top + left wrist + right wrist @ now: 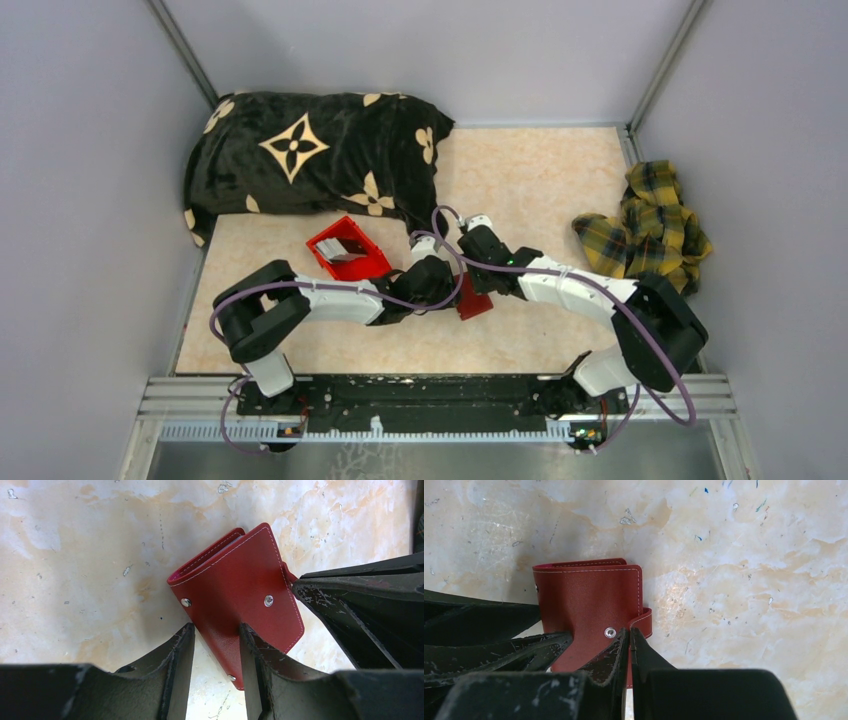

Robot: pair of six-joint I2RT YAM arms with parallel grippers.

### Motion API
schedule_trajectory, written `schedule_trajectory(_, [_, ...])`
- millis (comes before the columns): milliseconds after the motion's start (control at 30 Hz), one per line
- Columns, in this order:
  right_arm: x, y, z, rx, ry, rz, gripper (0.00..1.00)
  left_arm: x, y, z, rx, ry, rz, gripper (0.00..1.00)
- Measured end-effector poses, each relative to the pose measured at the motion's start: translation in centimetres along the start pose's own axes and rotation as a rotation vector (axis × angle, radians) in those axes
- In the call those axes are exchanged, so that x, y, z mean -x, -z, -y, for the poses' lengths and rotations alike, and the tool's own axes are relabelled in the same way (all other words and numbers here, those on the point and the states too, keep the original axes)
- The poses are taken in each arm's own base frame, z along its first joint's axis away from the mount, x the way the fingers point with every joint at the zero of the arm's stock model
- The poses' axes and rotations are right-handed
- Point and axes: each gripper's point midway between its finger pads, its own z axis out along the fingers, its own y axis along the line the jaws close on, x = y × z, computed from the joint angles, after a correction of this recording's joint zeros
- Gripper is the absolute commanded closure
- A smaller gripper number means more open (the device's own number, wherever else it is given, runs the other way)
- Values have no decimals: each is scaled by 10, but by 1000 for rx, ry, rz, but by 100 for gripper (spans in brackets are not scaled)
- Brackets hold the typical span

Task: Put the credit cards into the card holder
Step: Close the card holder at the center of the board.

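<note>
While the right gripper pinches its tab, the card holder lies at three o'clock from the spread left gripper.

Our two arms reach forward and inward from their bases, elbows out, wrists tipped down, meeting almost tip to tip. Our left hand has its fingers spread apart; our right hand has its fingers drawn nearly together.

Pale lilac walls, beige marbled tabletop
</note>
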Motion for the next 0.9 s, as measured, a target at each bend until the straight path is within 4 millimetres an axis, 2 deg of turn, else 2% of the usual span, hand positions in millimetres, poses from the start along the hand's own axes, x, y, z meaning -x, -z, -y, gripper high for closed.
schedule_trajectory(300, [-2, -1, 0, -4, 4, -6, 81, 0, 0, 0, -7, 3, 4, 54])
schedule_trajectory(400, [-3, -2, -1, -4, 9, -11, 83, 0, 0, 0, -8, 5, 4, 54])
schedule_trajectory(600, [-5, -4, 0, -10, 12, -18, 93, 0, 0, 0, -9, 7, 5, 54])
schedule_trajectory(900, [-6, -5, -1, -13, 16, -20, 98, 0, -1, 1, -10, 7, 5, 54])
